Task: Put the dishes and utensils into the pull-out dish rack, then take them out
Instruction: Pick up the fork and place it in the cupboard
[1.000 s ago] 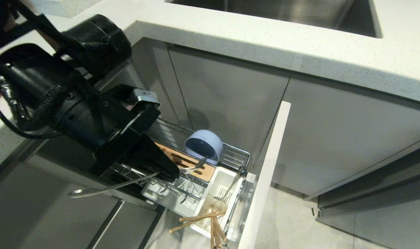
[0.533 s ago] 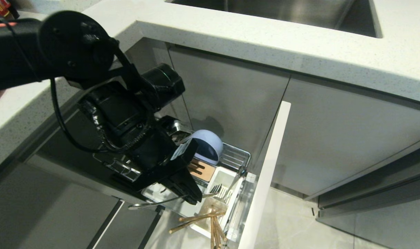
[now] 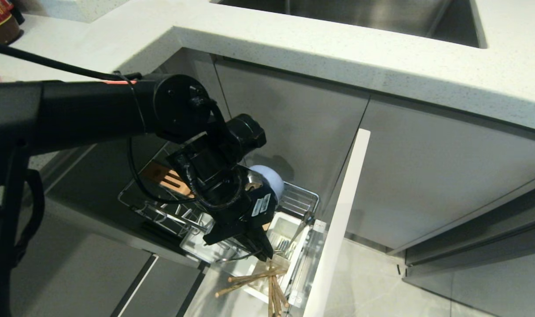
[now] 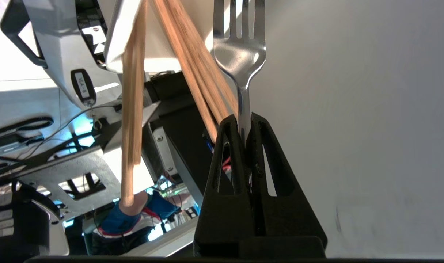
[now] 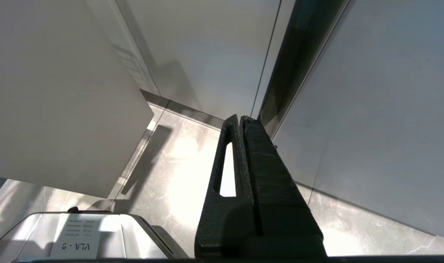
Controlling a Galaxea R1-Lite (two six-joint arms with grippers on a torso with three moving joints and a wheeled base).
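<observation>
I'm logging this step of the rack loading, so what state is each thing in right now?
pull-out dish rack: pulled out, door front open.
left gripper: shut on the fork, over the cutlery cup.
fork: gripped by its handle.
chopsticks: in the cup, leaning out over its rim.
white cutlery cup: seated in the rack.
pale-blue bowl: in the rack, partly hidden.
right gripper: shut, empty, parked beside the cabinets.

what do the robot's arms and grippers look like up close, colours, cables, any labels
The left arm is matte black, with round joint housings and a thin black cable looping along it. A white sticker sits near its wrist. The left gripper has two black triangular fingers with slotted cut-outs. The right gripper has the same black, slotted, slightly textured fingers.
</observation>
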